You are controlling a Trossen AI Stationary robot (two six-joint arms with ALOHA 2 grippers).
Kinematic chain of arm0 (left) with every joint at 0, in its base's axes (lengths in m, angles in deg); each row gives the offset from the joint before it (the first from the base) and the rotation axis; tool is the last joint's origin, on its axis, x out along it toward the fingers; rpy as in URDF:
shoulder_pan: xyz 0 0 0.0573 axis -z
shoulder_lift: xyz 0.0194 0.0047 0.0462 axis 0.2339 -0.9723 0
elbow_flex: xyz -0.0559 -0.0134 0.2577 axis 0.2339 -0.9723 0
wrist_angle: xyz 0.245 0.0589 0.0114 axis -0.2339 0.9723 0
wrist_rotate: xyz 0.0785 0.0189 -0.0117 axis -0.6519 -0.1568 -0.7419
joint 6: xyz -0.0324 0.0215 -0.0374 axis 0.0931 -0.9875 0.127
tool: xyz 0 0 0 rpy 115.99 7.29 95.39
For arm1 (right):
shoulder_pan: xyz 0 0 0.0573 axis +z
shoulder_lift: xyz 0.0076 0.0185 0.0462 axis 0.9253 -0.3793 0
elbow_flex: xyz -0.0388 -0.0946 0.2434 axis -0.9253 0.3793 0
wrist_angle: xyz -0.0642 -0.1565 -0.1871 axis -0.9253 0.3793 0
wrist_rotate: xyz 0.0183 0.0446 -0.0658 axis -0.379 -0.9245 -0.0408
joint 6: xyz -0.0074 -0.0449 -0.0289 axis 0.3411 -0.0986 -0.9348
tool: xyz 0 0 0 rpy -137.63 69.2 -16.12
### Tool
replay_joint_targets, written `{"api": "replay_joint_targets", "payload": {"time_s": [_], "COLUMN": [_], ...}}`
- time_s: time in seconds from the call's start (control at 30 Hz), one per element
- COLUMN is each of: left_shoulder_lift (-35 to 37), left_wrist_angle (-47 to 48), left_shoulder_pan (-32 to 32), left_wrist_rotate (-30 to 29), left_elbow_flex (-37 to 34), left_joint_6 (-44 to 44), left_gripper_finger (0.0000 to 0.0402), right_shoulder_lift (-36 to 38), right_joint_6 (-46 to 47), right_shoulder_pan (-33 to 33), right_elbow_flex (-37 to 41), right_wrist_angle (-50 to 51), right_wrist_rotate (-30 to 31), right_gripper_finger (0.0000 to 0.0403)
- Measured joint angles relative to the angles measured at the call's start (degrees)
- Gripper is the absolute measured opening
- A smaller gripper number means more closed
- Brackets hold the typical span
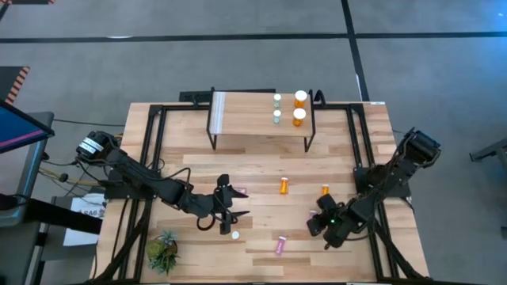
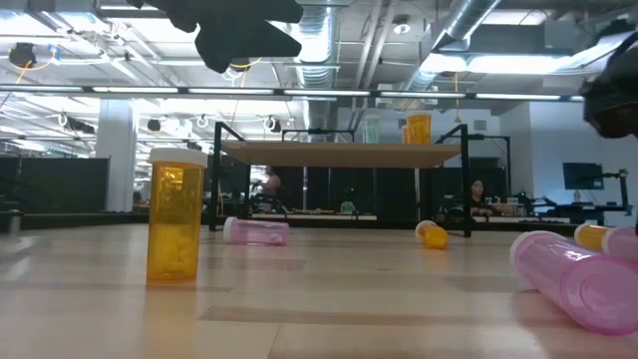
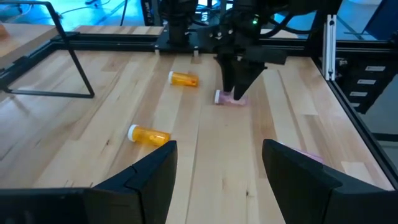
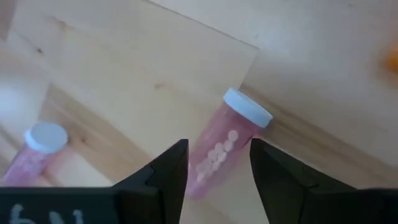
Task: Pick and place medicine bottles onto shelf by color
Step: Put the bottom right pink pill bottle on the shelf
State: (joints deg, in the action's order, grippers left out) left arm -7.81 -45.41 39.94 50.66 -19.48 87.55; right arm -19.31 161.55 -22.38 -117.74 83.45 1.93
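Right end effector (image 4: 214, 165) sits low over a pink bottle (image 4: 225, 146) lying on the counter (image 1: 261, 162), fingers spread either side of it, not pinching yet. Left end effector (image 3: 217, 168) spread wide, holding nothing, near counter middle. Shelf (image 1: 245, 111) at far edge w/ two orange bottles (image 1: 300, 98) and two small teal ones (image 1: 277, 101) upright on it

Robotics lab / open-plan workspace.
I see exposed silver ceiling ducts (image 2: 329, 30) w/ strip lights, dark monitor screens (image 2: 583, 176) at desks behind, a seated person (image 2: 477, 195), grey floor w/ black tape lines (image 1: 238, 36) round my wooden bench (image 1: 261, 170).
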Motion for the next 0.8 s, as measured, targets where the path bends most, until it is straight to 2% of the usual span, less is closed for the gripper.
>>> {"api": "replay_joint_targets", "payload": {"time_s": [0.3,0.63,0.8], "left_shoulder_lift": [0.00,0.00,0.00], "left_wrist_angle": [0.00,0.04,0.04], "left_shoulder_pan": [0.00,0.00,0.00], "left_wrist_rotate": [-0.02,-0.35,-0.37], "left_elbow_flex": [0.02,0.00,0.01], "left_joint_6": [0.04,0.11,0.13], "left_gripper_finger": [0.0224,0.0224,0.0224], "right_shoulder_lift": [0.00,-0.02,-0.06], "right_joint_6": [-7.69,-11.86,-11.85], "right_shoulder_pan": [-4.56,-4.02,-3.74], "right_elbow_flex": [0.00,-1.36,-1.81], "right_wrist_angle": [-0.56,1.08,3.71], "right_wrist_rotate": [-9.13,-16.53,-16.64], "right_gripper_finger": [0.0209,0.0177,0.0161]}}
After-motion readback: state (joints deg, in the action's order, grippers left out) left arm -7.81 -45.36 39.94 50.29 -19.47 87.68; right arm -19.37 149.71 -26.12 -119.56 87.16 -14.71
